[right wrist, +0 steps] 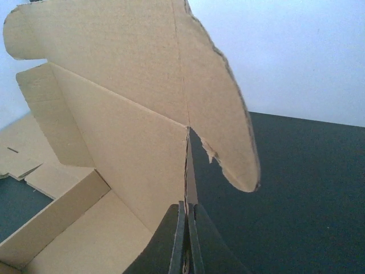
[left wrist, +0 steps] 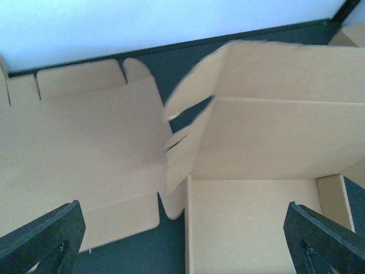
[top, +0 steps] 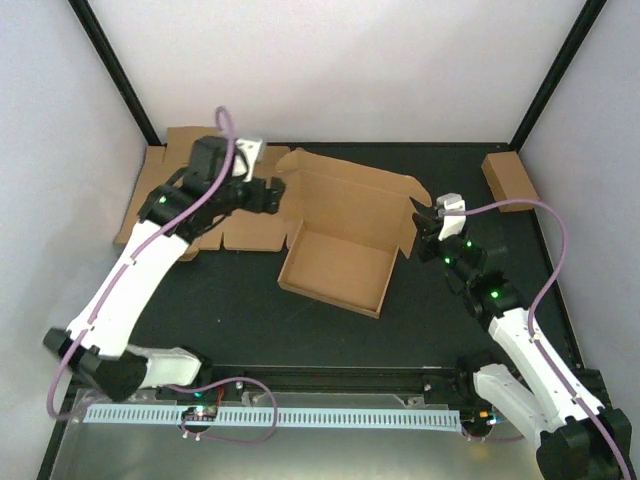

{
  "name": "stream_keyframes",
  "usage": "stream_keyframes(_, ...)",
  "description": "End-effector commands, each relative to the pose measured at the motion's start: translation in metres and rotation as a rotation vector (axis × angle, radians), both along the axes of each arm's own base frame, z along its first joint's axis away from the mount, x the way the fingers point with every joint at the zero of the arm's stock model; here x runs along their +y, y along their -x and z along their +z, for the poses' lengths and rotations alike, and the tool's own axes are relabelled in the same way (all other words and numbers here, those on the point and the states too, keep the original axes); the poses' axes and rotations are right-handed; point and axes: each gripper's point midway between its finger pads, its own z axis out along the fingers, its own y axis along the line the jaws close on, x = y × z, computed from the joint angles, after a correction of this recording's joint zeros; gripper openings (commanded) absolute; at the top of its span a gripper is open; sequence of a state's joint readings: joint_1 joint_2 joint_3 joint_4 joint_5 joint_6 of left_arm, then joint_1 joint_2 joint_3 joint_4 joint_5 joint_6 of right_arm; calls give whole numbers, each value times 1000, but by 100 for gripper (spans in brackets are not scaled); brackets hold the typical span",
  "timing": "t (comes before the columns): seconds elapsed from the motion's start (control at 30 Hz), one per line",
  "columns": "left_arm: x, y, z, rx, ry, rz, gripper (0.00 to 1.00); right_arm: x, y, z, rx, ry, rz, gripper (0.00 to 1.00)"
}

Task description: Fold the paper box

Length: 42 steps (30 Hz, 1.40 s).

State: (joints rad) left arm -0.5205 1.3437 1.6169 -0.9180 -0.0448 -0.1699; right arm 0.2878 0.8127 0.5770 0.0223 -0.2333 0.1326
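Half-raised paper box (top: 335, 270), right fingers (top: 421, 214) pinching its wall.
Top view: small closed box (top: 510, 180) far beyond the right fingers; flat cardboard sheet (top: 250, 235) by the left fingers (top: 270, 195); paper box on the worktop (top: 250, 320) between both. Left wrist: fingers spread wide, tray and raised back panel ahead. Right wrist: fingers clamped on the upright side wall, rounded flap above.

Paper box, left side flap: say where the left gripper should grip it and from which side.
Probably pinch the flap by its free edge, from the left of the paper box. It stands upright, edge toward the open left gripper, so its jaws could straddle it.
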Motion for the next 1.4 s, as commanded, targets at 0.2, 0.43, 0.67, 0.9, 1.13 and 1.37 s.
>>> stream_keyframes(0.2,18,-29,-33,-62,264,-60,98,6,-3,12,-43,40,37,2)
stream_keyframes(0.43,9,-64,-57,-44,257,-75,90,8,-1,11,-38,34,48,2)
stream_keyframes(0.67,-1,-91,-75,17,232,-96,76,8,-4,11,-25,38,44,2)
stream_keyframes(0.9,-13,-94,-84,76,259,-147,32,7,-8,9,-2,35,31,2)
stream_keyframes(1.13,-15,-74,-96,121,284,-121,13,7,-18,6,53,5,-1,5)
stream_keyframes(1.37,-22,-54,-103,117,277,-61,2,11,-20,2,121,-29,-48,9)
